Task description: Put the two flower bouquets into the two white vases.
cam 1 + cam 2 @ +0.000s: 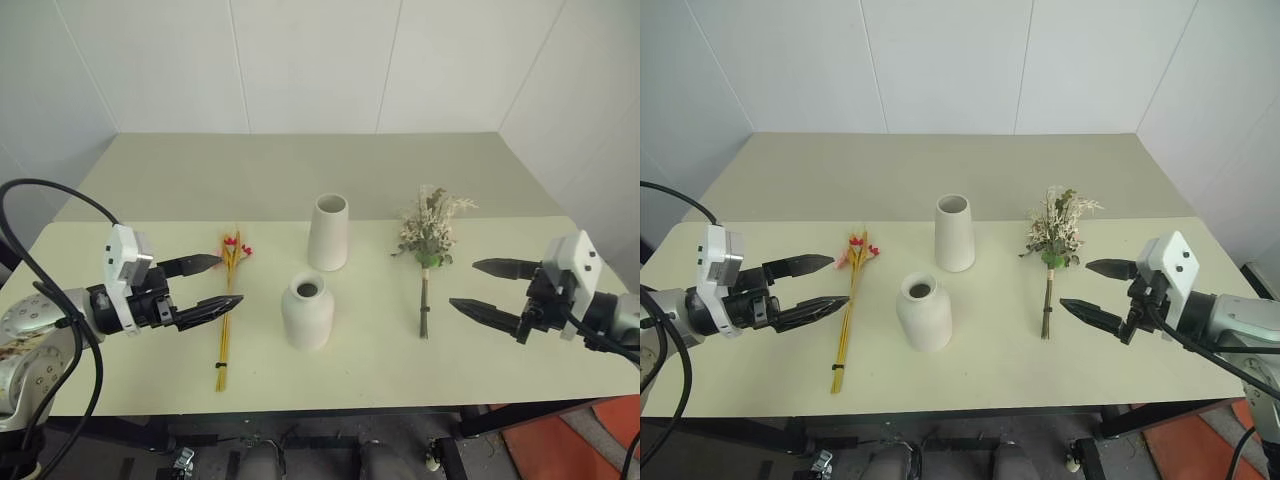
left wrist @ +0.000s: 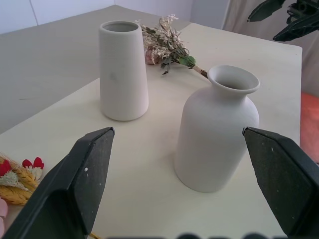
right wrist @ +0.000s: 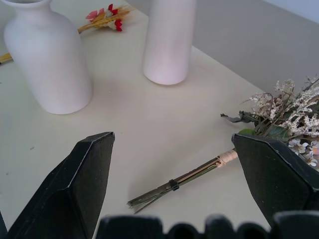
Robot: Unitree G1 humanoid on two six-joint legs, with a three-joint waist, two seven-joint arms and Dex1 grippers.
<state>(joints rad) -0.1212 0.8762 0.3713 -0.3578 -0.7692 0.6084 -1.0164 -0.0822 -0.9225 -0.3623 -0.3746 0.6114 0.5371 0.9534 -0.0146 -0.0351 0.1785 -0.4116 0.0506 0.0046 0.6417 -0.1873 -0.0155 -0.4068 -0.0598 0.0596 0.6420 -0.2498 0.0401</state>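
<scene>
Two white vases stand mid-table: a taller tapered vase (image 1: pixel 329 232) behind a shorter round-bodied, narrow-necked vase (image 1: pixel 308 311). A thin bundle of yellow stalks with red-pink flowers (image 1: pixel 229 300) lies flat to their left. On the right lies a bushy bouquet of cream and green blooms (image 1: pixel 429 240), its stem toward the front edge. My left gripper (image 1: pixel 218 282) hovers open just left of the yellow bundle, holding nothing. To the right of the bushy bouquet's stem, my right gripper (image 1: pixel 486 287) is open and empty too. The right wrist view shows that stem (image 3: pixel 182 179) lying between its fingers (image 3: pixel 82 189).
The pale table (image 1: pixel 330 375) has a seam where a second table (image 1: pixel 300 170) joins behind it. White walls close the back and sides. An orange-red floor patch (image 1: pixel 590 440) shows past the front right corner.
</scene>
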